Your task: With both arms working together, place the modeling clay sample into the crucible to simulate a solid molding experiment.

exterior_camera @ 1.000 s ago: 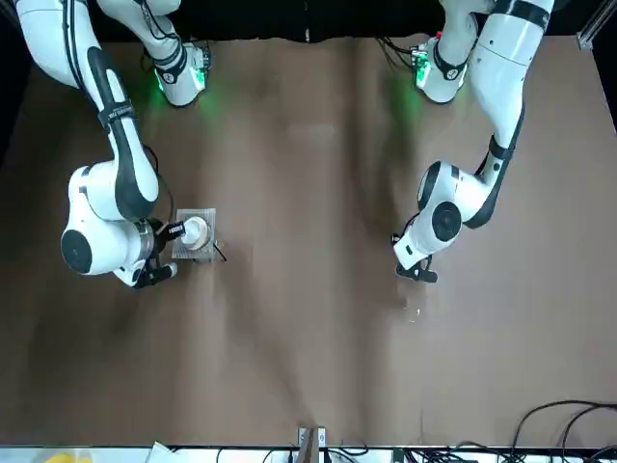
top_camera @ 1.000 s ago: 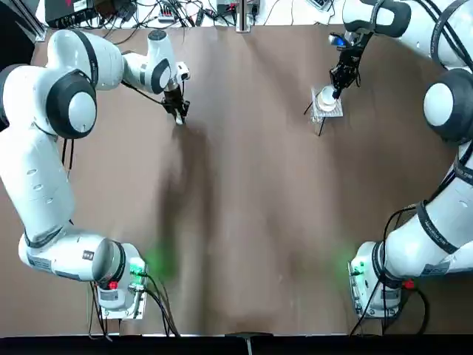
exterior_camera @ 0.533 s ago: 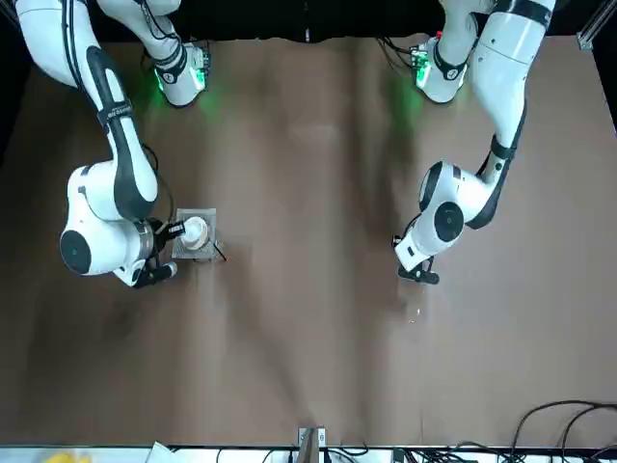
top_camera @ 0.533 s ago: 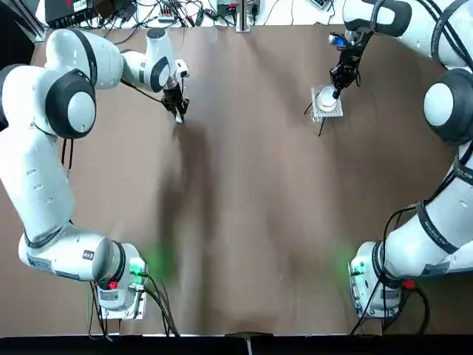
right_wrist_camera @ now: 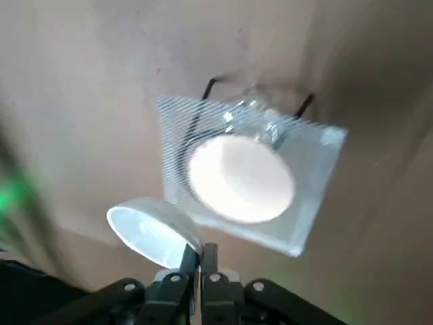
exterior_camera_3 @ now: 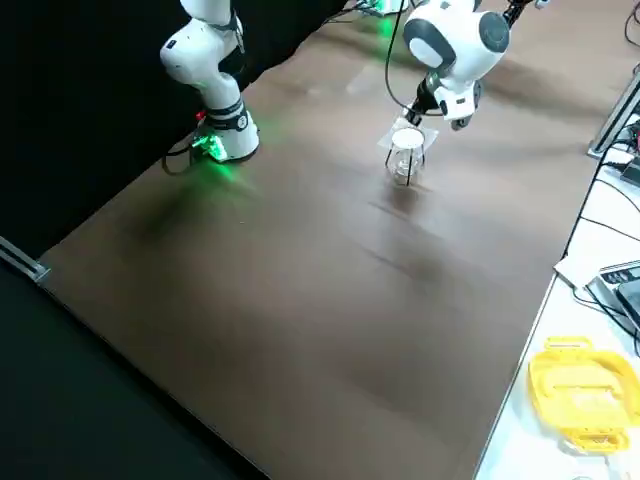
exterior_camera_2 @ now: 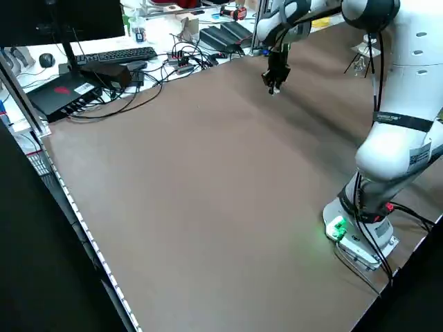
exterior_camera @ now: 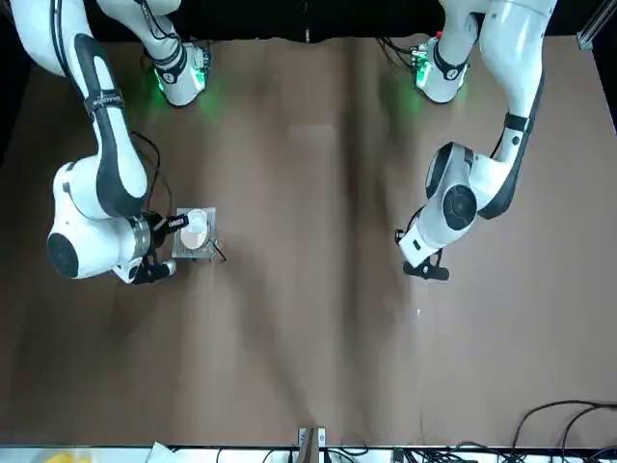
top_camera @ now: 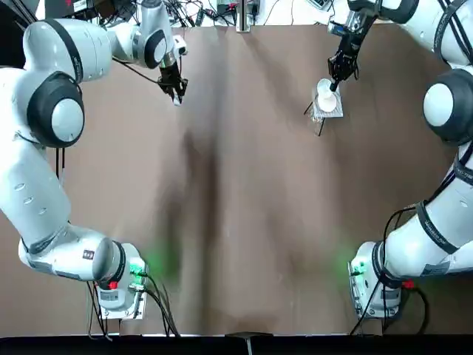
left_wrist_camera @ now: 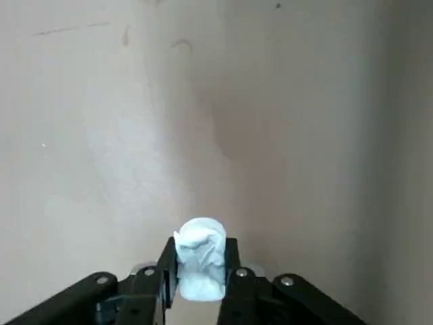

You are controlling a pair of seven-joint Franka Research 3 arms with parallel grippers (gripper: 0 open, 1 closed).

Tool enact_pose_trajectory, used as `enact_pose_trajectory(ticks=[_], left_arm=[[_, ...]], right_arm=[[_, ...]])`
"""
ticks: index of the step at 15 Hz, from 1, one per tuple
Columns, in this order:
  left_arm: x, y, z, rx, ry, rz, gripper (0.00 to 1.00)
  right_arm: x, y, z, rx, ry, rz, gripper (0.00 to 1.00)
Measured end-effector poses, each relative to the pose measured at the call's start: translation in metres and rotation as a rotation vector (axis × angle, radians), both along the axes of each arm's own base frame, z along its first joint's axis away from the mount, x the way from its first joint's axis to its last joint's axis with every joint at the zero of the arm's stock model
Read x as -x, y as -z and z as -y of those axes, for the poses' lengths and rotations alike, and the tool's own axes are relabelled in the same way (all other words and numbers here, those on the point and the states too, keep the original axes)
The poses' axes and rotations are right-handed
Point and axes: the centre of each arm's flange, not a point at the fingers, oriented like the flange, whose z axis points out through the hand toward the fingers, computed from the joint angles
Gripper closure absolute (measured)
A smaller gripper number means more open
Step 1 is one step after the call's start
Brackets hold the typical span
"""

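The modeling clay sample (left_wrist_camera: 200, 237) is a small white lump pinched between the fingers of my left gripper (left_wrist_camera: 199, 254). That gripper (top_camera: 176, 92) hangs above the bare table at the far left. The crucible (right_wrist_camera: 240, 177) is a white cup that stands open on a square mesh stand (right_wrist_camera: 318, 183) at the far right (top_camera: 329, 111). My right gripper (right_wrist_camera: 201, 254) is shut on the rim of a thin white lid (right_wrist_camera: 152, 230), held just beside and above the cup. From the front, the right gripper (exterior_camera: 172, 225) sits right next to the crucible (exterior_camera: 197, 231).
Cables, a keyboard (exterior_camera_2: 114, 55) and black boxes line the table's far edge. Both arm bases glow green at the near corners (top_camera: 122, 285) (top_camera: 369, 285). A yellow object (exterior_camera_3: 580, 385) lies on the side bench. The wide brown tabletop (top_camera: 251, 207) lies between the arms.
My left gripper has risen off the table with the clay and drifted toward the far edge. The right gripper has lifted and moved back slightly, the white lid with it.
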Motion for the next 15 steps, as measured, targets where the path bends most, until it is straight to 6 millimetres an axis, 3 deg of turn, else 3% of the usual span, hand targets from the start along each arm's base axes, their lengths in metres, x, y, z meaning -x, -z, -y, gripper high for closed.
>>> enact_pose_trajectory(ticks=[3, 7, 9, 12, 15], left_arm=[[0.001, -0.027, 0.028, 0.015, -0.044, -0.036, 0.69], [0.001, -0.067, 0.064, 0.068, -0.125, -0.076, 0.69], [0.004, -0.078, 0.078, 0.100, -0.176, -0.093, 0.69], [0.011, -0.091, 0.096, 0.160, -0.237, -0.124, 0.69], [0.019, -0.111, 0.113, 0.233, -0.360, -0.175, 0.69]], right_arm=[[0.004, -0.018, -0.038, -0.025, 0.088, -0.057, 0.95], [0.019, -0.028, -0.112, -0.036, 0.197, -0.122, 0.95], [0.025, -0.030, -0.149, -0.006, 0.260, -0.109, 0.95], [0.034, -0.014, -0.200, -0.041, 0.324, -0.133, 0.95], [0.037, 0.022, -0.247, -0.131, 0.410, -0.148, 0.95]])
